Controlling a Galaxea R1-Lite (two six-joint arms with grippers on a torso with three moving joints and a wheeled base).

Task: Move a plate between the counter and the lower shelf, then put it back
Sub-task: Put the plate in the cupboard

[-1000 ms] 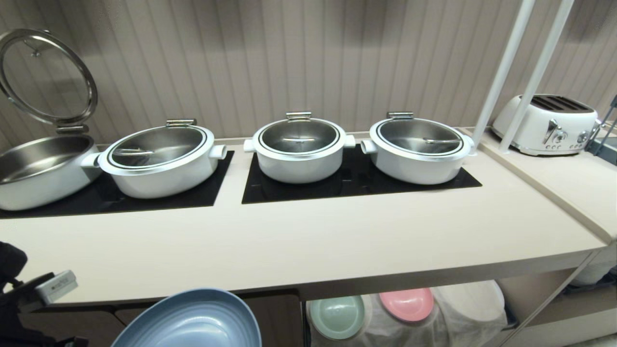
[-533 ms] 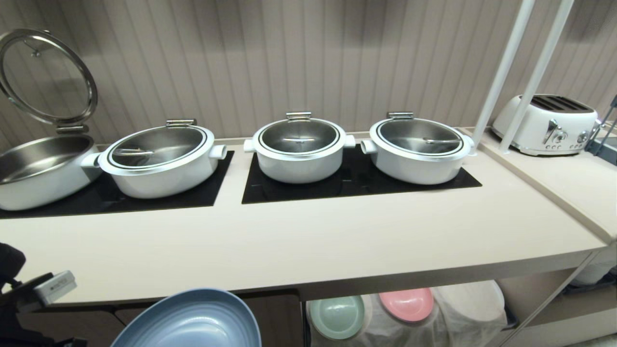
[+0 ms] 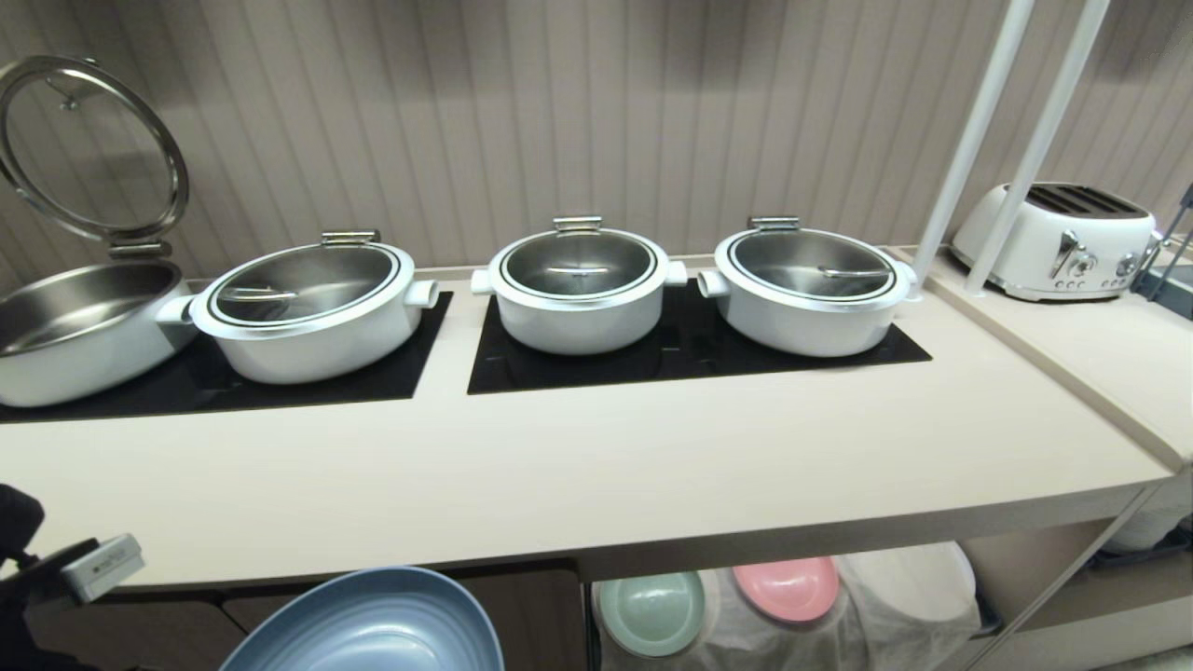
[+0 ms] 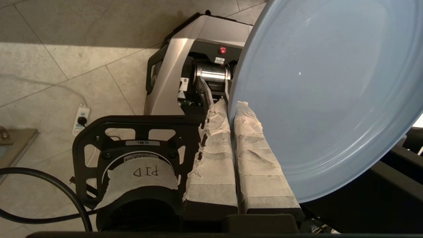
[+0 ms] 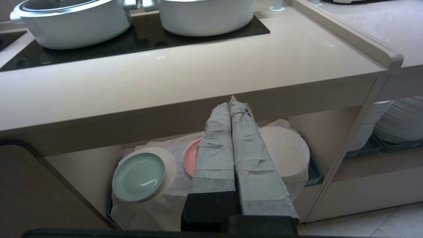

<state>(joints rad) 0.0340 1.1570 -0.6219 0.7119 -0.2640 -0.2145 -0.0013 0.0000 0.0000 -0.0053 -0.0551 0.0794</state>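
Now the left gripper pinches the rim of the blue plate, holding it low before the counter so it can go up. The right gripper is closed on nothing, facing the lower shelf.

Black left gripper, paper-wrapped fingers

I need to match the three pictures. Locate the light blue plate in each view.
Head view: light blue plate at the bottom edge, left of centre, below the counter.
Left wrist view: fills the upper right, rim clamped in the left gripper.
Right wrist view: absent.
Shared landmark: the green and pink plates on the lower shelf, in the head and right wrist views.
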